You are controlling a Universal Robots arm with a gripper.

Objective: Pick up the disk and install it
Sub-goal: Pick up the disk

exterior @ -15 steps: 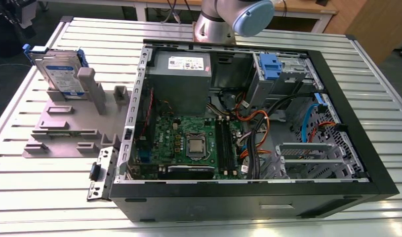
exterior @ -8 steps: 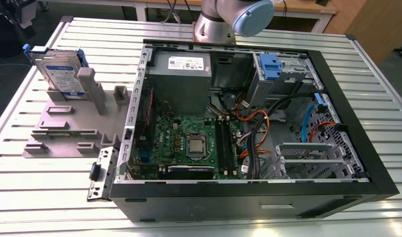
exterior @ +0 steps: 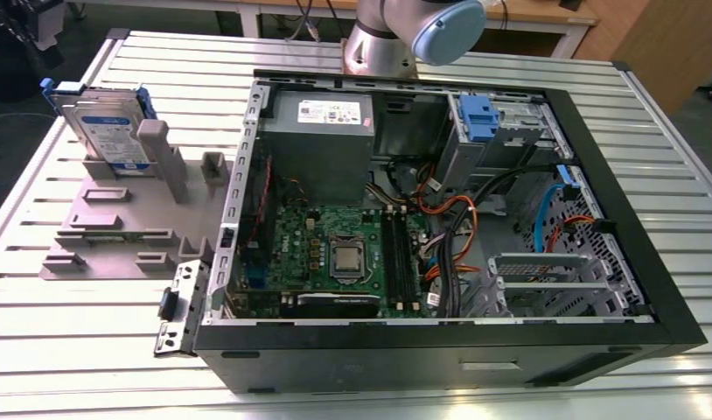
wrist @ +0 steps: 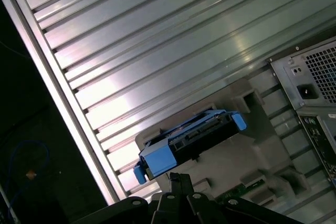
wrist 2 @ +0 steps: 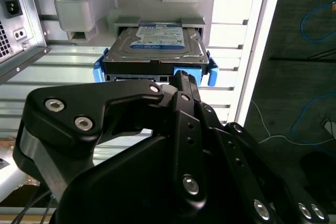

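"Where is the disk [exterior: 105, 122] just now?"

"It stands on edge in the grey holder [exterior: 100, 236] on the slatted counter [exterior: 52, 350], at the exterior view's left. The open computer case [exterior: 450, 354] is just beside the holder. A blue frame runs round the disk's edges."

"And your pincer?"

"In the first wrist view my pincer [wrist: 179, 177] hangs near one end of the disk. Its two tips are drawn together with nothing between them, and a gap shows between them and the blue frame. I have hold of nothing."

"So the disk isn't in the case?"

"No. It sits in the holder, outside the case."
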